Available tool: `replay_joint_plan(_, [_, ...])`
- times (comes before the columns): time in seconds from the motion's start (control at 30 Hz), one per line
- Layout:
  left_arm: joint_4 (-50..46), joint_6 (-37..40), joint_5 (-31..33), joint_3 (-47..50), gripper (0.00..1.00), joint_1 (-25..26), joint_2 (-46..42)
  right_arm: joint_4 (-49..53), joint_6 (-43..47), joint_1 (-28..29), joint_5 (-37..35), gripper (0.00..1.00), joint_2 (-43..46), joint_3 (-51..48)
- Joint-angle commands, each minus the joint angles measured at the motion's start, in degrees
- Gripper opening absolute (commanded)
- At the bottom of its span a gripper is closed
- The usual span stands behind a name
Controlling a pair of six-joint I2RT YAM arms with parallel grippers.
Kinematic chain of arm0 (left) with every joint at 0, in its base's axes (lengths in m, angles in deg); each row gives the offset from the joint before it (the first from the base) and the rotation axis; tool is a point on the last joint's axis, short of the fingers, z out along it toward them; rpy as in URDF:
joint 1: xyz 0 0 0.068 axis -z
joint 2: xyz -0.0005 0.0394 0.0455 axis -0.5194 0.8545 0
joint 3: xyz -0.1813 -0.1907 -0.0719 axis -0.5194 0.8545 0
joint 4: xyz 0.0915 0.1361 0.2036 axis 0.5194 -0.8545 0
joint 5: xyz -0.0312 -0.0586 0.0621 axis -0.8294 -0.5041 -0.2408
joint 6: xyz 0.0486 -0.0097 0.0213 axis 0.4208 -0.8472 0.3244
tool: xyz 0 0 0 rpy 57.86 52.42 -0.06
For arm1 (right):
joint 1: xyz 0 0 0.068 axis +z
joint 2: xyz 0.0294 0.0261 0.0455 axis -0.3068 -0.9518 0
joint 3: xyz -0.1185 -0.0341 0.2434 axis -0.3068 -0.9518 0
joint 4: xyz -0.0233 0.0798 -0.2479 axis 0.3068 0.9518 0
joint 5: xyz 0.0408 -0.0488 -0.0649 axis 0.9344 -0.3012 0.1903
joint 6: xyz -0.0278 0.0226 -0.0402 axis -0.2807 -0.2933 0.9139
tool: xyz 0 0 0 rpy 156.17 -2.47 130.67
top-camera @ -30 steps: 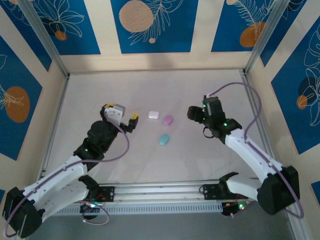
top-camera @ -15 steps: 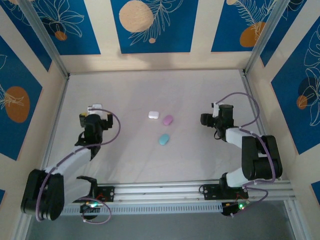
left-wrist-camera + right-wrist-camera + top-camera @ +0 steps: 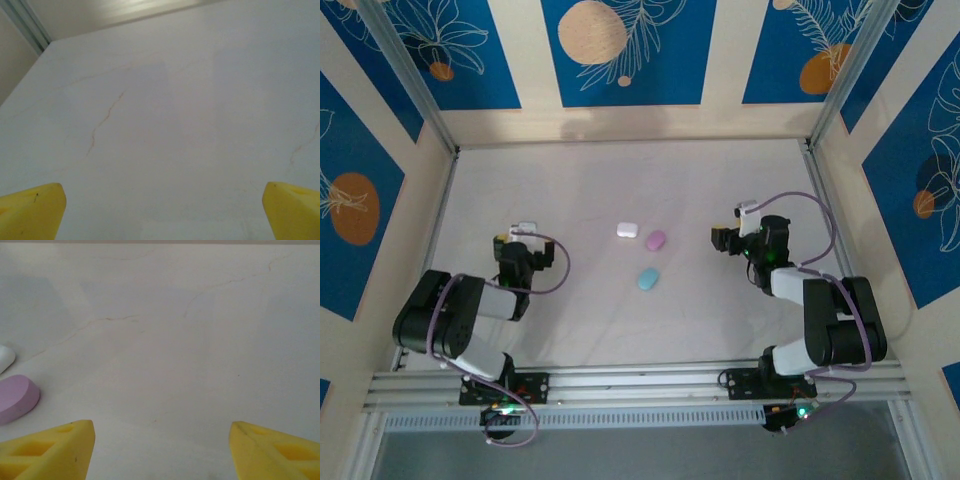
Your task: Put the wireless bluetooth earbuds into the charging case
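Note:
Three closed charging cases lie mid-table: a white one (image 3: 627, 229), a pink one (image 3: 656, 240) and a teal one (image 3: 648, 279). The earbuds are out of view. My left gripper (image 3: 513, 240) sits folded back at the table's left, well away from the cases, its yellow jaws open with nothing between them (image 3: 165, 212). My right gripper (image 3: 724, 238) rests at the right, facing the cases from a short way off, open and empty (image 3: 162, 450). In the right wrist view the pink case (image 3: 17, 397) and the edge of the white case (image 3: 5, 357) lie at the far left.
The pale table (image 3: 620, 180) is boxed in by wooden walls with blue panels and metal corner posts (image 3: 415, 90). A metal rail (image 3: 640, 380) carrying both arm bases runs along the near edge.
Both arms have pulled back from the middle and folded down towards their bases. The right jaws have narrowed slightly. The three cases have not moved.

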Motion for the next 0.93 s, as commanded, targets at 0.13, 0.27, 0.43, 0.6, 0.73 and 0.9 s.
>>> replay_joint_plan(0.13, [-4.55,-4.12,-2.49,-5.32,1.00,-3.59,-0.08,-11.16,-5.22,-2.37,-4.06,0.75,-5.31,-1.67])
replay_joint_plan(0.27, [-3.07,-3.80,-2.51,-5.04,1.00,-3.61,0.40,-11.28,-5.86,-1.45,-9.18,0.99,-5.02,-2.00])
replay_joint_plan(0.43, [-2.40,-3.23,-3.29,-4.56,1.00,-3.45,0.14,-12.45,-5.60,-0.73,-11.28,0.99,-4.99,-2.53])
replay_joint_plan(0.6, [-2.76,-3.08,-3.85,-4.72,1.00,-3.43,0.13,-12.20,-5.07,-0.50,-10.66,0.99,-4.97,-2.36])
replay_joint_plan(0.73, [-2.77,-3.13,-3.89,-4.73,1.00,-3.48,0.15,-11.36,-5.06,-0.79,-9.57,0.99,-5.06,-1.97])
replay_joint_plan(0.9, [-2.26,-1.76,-7.19,-4.40,1.00,-3.43,0.07,-11.09,-5.28,-1.46,-8.00,0.99,-5.02,-1.91])
